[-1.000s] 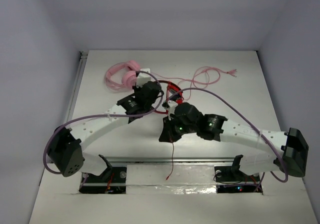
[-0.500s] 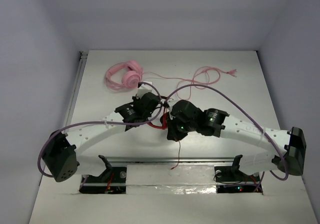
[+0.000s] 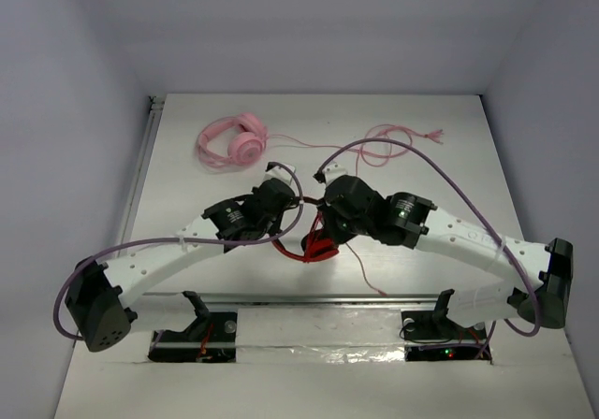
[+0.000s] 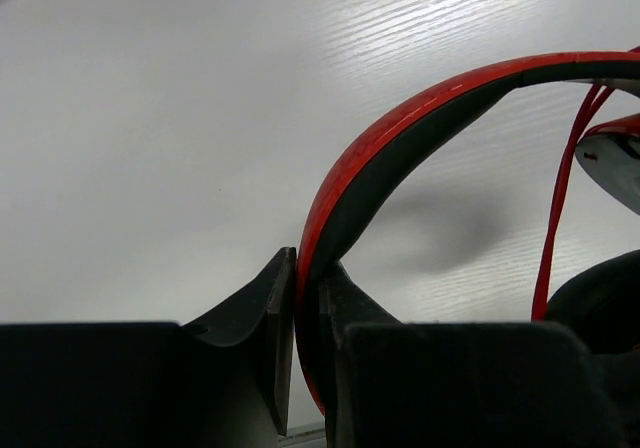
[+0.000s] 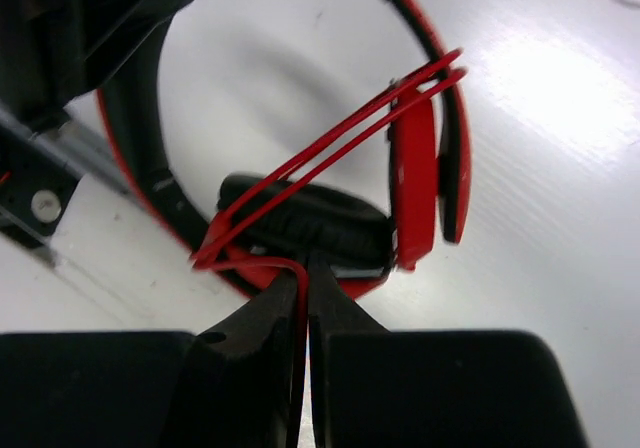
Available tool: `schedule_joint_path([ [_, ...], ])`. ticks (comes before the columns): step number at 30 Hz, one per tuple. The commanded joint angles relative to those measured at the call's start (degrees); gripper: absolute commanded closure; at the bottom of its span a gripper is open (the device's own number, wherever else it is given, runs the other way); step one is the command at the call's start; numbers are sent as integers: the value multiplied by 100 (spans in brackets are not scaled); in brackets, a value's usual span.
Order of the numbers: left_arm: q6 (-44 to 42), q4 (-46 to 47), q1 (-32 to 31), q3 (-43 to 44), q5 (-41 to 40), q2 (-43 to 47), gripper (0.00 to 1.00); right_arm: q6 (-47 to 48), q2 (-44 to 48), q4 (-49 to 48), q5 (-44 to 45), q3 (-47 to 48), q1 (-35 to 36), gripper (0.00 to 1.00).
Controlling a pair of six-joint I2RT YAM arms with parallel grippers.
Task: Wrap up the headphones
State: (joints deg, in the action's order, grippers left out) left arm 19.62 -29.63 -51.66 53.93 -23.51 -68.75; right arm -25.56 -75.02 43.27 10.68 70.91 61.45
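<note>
Winding underway: left end effector (image 4: 308, 270) clamps the headphones (image 4: 420, 103) by the headband, right end effector (image 5: 303, 280) pinches the cable (image 5: 262, 262); next, another loop around.

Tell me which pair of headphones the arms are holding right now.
The red-and-black headphones, mid-table: the left tool clamps the headband and the right tool pinches the red cable. The pink headphones lie untouched at the far left.

Bright overhead light glares on the white table (image 5: 540, 88), shadows soft; wrist-view foregrounds look slightly blurred.
</note>
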Motion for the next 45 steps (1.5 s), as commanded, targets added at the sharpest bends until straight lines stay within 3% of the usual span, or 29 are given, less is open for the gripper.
schedule_joint_path([
  [1,-221,273,-11,65,557,362,100,78,146,-133,986,168,-194,92],
  [7,-406,467,-11,47,1278,556,100,209,198,-336,1796,195,-555,92],
  [11,-432,317,-11,91,1287,415,100,324,295,-538,2026,186,-695,89],
  [20,-529,396,-11,170,1392,222,100,464,295,-679,1587,300,-845,81],
  [23,-555,449,-11,170,1489,274,100,482,260,-679,1612,213,-845,85],
  [24,-555,458,-11,179,1515,327,100,499,278,-697,1674,169,-897,95],
  [26,-564,467,-11,205,1682,388,100,508,304,-714,1771,81,-968,100],
  [32,-590,624,261,267,2314,722,100,535,506,-1074,1868,-271,-1310,100],
  [37,-687,695,367,285,2772,872,100,526,568,-1294,1798,-491,-1496,87],
  [45,-775,765,595,267,3202,995,100,544,576,-1452,1640,-649,-1663,83],
])
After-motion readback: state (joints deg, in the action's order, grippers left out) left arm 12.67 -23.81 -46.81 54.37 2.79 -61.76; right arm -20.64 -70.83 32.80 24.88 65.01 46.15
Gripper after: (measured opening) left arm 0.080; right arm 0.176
